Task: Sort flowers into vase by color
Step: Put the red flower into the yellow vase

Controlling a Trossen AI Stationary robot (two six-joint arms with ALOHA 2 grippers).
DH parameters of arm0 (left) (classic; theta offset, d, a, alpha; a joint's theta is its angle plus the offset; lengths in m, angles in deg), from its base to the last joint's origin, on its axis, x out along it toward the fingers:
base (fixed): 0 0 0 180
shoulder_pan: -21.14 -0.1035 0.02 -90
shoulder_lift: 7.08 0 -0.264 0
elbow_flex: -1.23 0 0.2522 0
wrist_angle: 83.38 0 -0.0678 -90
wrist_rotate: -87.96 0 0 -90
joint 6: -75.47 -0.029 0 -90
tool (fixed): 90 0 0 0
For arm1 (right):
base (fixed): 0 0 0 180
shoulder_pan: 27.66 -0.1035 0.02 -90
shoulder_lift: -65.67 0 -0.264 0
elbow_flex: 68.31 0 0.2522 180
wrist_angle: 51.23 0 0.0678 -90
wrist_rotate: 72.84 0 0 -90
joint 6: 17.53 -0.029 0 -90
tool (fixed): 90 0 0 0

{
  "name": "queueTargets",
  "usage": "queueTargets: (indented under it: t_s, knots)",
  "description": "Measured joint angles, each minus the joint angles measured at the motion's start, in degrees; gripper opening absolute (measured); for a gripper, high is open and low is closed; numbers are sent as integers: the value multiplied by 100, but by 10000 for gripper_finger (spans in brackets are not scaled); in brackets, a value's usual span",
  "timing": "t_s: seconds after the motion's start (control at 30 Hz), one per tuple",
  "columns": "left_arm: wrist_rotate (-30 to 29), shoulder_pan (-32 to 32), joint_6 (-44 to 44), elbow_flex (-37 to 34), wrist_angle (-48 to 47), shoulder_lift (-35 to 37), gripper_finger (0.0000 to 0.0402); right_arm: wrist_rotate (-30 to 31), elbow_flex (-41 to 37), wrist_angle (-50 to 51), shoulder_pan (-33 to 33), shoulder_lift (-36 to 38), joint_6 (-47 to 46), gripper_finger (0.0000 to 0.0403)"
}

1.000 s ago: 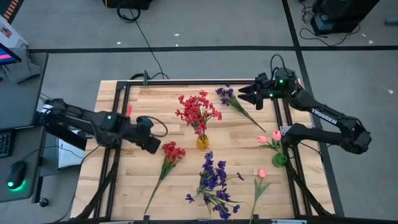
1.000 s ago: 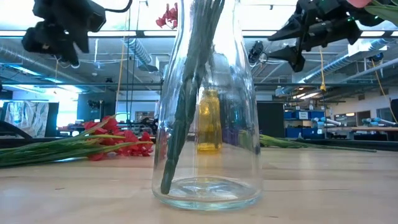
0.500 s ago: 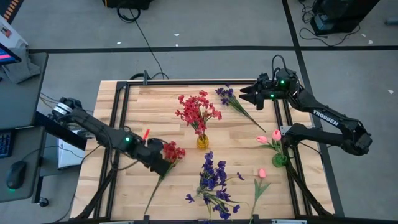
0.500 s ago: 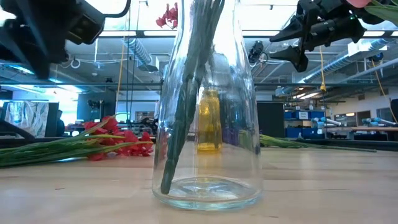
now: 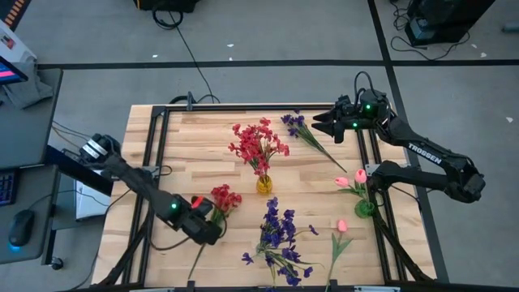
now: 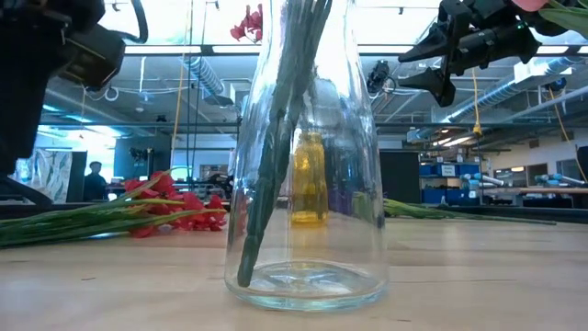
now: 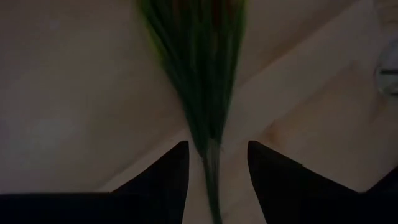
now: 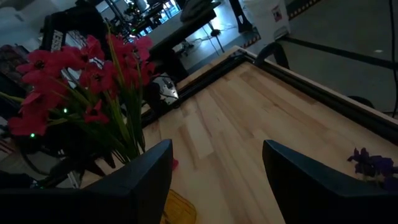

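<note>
A red sprig (image 5: 224, 197) lies flat on the table's near left, its thin green stem (image 5: 197, 258) running toward the near edge. My left gripper (image 5: 209, 233) hangs open just over that stem. In the left wrist view the stem (image 7: 211, 177) runs between the two fingers without touching them. My right gripper (image 5: 316, 122) waits open above the far right, near a loose purple sprig (image 5: 302, 127). Red blooms (image 5: 258, 143) stand in a yellow vase (image 5: 264, 186). Purple blooms (image 5: 278, 229) stand in a clear vase (image 6: 308, 184). Pink tulips (image 5: 350, 182) stand in a green vase (image 5: 365, 208).
A loose pink tulip (image 5: 341, 226) lies at the near right. Black rails (image 5: 154, 162) run along both table sides. The clear vase stands close to the near edge, right of my left gripper. Bare wood (image 5: 186, 146) lies at the far left. A person (image 6: 95, 180) stands far behind.
My left arm has swung from the table's left middle toward the near edge and come down over the stem of the lying red sprig. The sprig has not moved. My right arm has kept still.
</note>
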Motion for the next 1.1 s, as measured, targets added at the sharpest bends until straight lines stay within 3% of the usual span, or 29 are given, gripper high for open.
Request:
queueTargets:
  t_s: [0.23,0.57,0.7,0.87,1.1]
  knots:
    - [162,58,152,2,718,-383,198,-67,0,2,0,-2,4,256]
    - [685,41,395,2,613,-934,341,-260,0,68,0,-2,-38,256]
    - [731,4,454,18,727,-1060,376,-233,0,72,0,-2,-44,256]
    - [917,-64,615,35,644,-1151,365,-217,0,80,0,-7,-49,256]
    - [1124,-200,900,30,302,-1168,292,-196,0,79,0,-9,-303,256]
